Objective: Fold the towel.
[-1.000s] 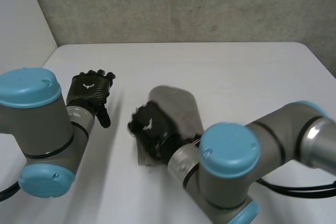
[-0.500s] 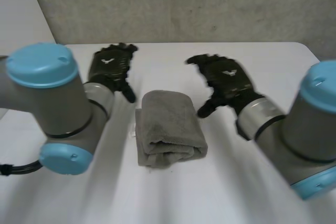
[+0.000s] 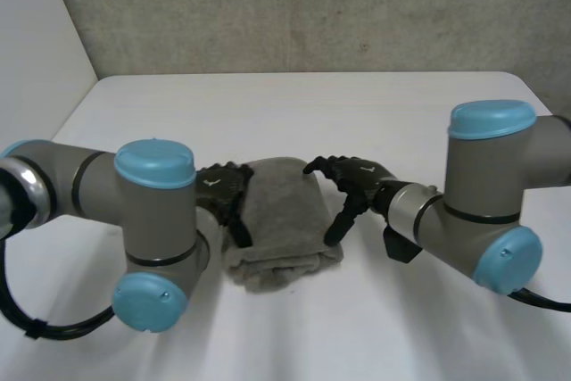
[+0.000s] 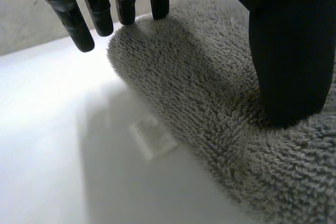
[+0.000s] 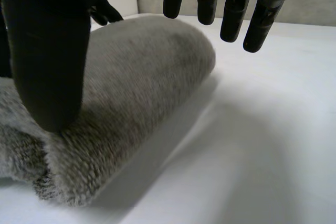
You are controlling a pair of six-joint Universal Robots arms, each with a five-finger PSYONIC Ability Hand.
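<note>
Flanking the towel point(image 3: 282, 211) stand left hand point(image 3: 219, 187), right hand point(image 3: 360, 177).

towel point(image 3: 284, 211): left edge hidden under left hand point(image 3: 219, 186) | label point(image 4: 152, 139): print too blurred to read

We see soft, even light from overhead on the white tabletop point(image 3: 357, 113), bright but with no hard glare. The concrete wall point(image 3: 312, 6) behind is dimmer. The towel point(image 3: 281, 211) throws a faint, diffuse shadow along its edges, plainest in both wrist views. There the tabletop washes out almost to plain white, and the black fingers point(image 4: 76, 22) show only dull highlights.
</note>
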